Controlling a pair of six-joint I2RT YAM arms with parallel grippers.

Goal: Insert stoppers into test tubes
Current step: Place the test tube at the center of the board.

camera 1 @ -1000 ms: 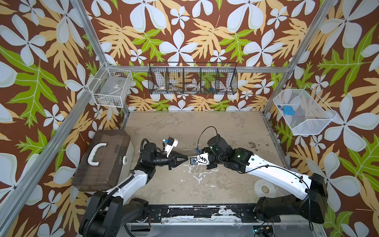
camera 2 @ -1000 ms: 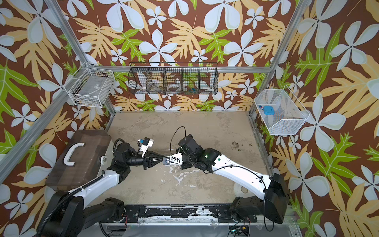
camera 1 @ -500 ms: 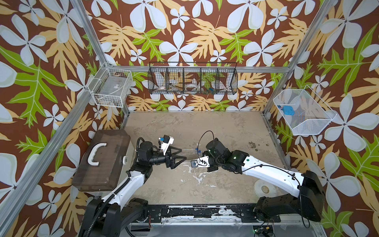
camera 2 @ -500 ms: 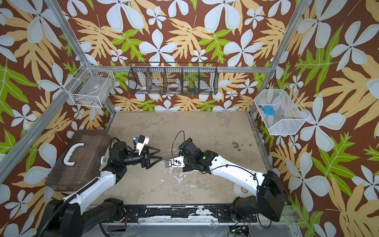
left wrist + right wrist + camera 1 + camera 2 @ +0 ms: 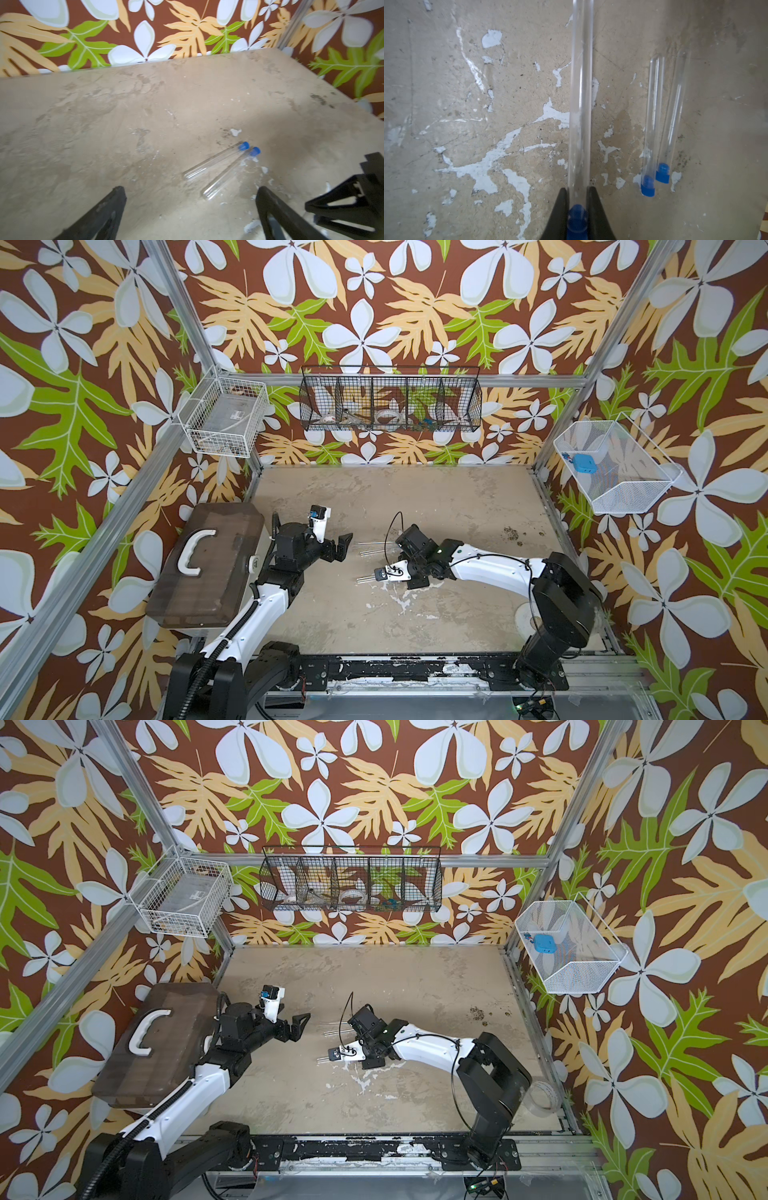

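Note:
My right gripper [image 5: 578,189] is shut on the stoppered end of a clear test tube [image 5: 581,93], whose blue stopper [image 5: 577,216] sits between the fingers. In both top views this held tube [image 5: 365,578] [image 5: 324,1060] points left, low over the table. Two more test tubes [image 5: 214,162] [image 5: 230,172] lie side by side on the table, each with a blue stopper [image 5: 243,146] [image 5: 255,151] in it. The right wrist view shows them beside the held tube. My left gripper [image 5: 341,546] [image 5: 191,189] stands open and empty, left of the lying tubes.
A brown case with a white handle [image 5: 208,564] lies at the table's left edge. On the walls hang a white wire basket [image 5: 224,418], a black wire basket [image 5: 390,404] and a white mesh basket [image 5: 615,489] holding a light-blue square object [image 5: 584,463]. A tape roll [image 5: 540,1096] lies at the front right.
My left gripper has opened and drawn back to the left, away from the tube. My right gripper keeps the stoppered tube and has shifted down and toward the table's front.

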